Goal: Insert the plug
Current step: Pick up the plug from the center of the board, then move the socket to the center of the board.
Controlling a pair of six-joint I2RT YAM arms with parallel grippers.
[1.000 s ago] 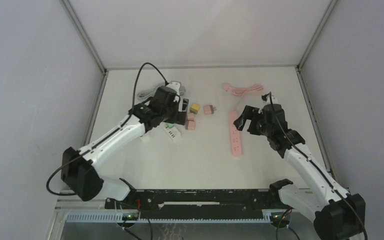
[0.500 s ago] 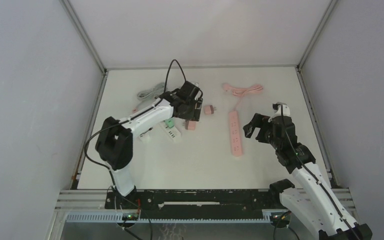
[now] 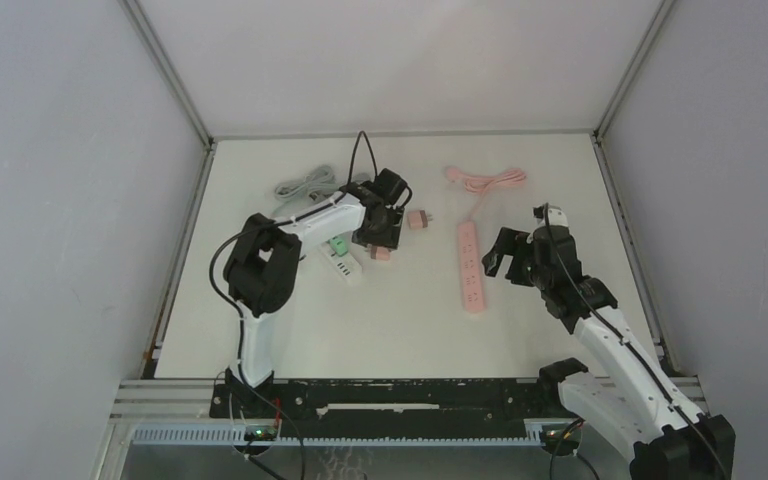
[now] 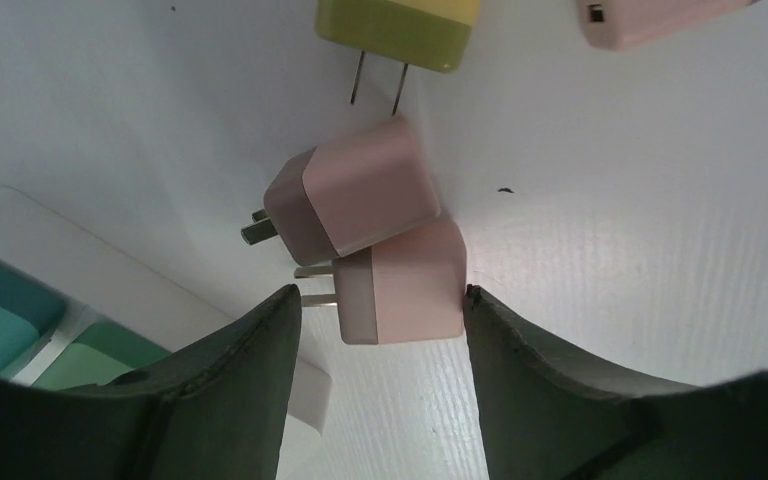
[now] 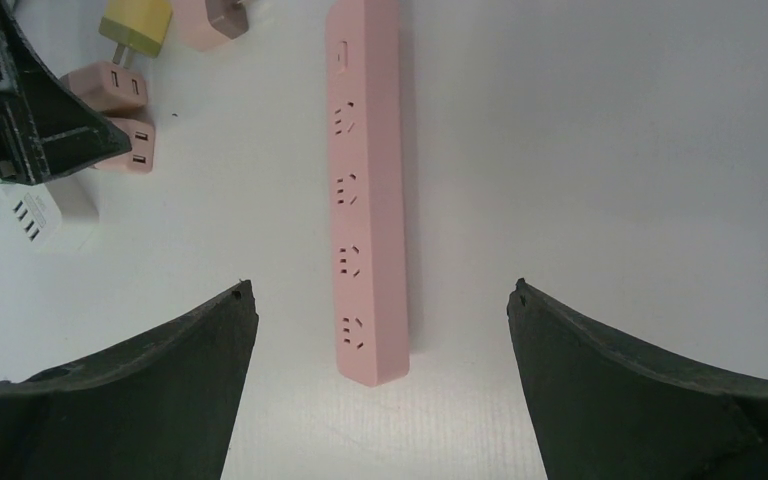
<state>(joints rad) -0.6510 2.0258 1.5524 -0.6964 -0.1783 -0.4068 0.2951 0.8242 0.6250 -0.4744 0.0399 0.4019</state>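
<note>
A pink plug (image 4: 400,285) lies on the white table with its prongs pointing left. It sits between the fingers of my left gripper (image 4: 380,291). The right finger (image 4: 520,360) touches its side and the left finger stands apart from the prongs, so the jaws are open around it. A second pink plug (image 4: 360,190) leans against it. From above, my left gripper (image 3: 378,240) is low over this cluster. The pink power strip (image 3: 471,265) lies lengthwise at centre right. My right gripper (image 5: 381,285) hangs wide open to the right of the strip's (image 5: 368,190) middle.
A yellow plug (image 4: 400,30) and another pink plug (image 3: 419,220) lie just beyond the cluster. A white power strip with green plugs (image 3: 341,262) is on its left. A grey cable (image 3: 300,185) and the strip's pink cord (image 3: 490,180) lie at the back. Walls enclose the table.
My left arm has folded and reached right, bringing its gripper down over the pink plugs with the jaws narrowing. My right gripper drew back to the strip's right side.
</note>
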